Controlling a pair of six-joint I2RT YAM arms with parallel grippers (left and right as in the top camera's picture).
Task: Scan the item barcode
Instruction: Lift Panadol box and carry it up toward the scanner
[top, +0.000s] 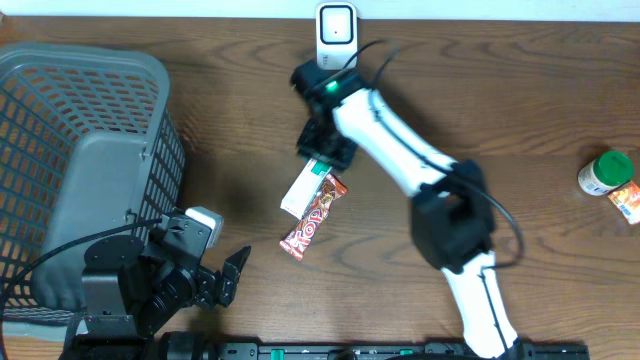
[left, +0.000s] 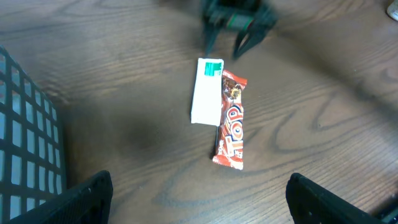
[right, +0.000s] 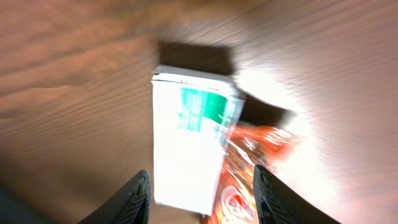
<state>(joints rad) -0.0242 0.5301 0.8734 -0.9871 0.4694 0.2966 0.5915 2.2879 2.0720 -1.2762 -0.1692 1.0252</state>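
Heavy blur over white box (right: 183, 155) and red wrapper (right: 247, 171), right wrist view.

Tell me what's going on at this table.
The right gripper hovers open over the top end of a white box that lies beside a red candy bar; neither is lifted yet. The left gripper sits open and empty near the grey basket. Nothing is at the white scanner-like device by the far edge.
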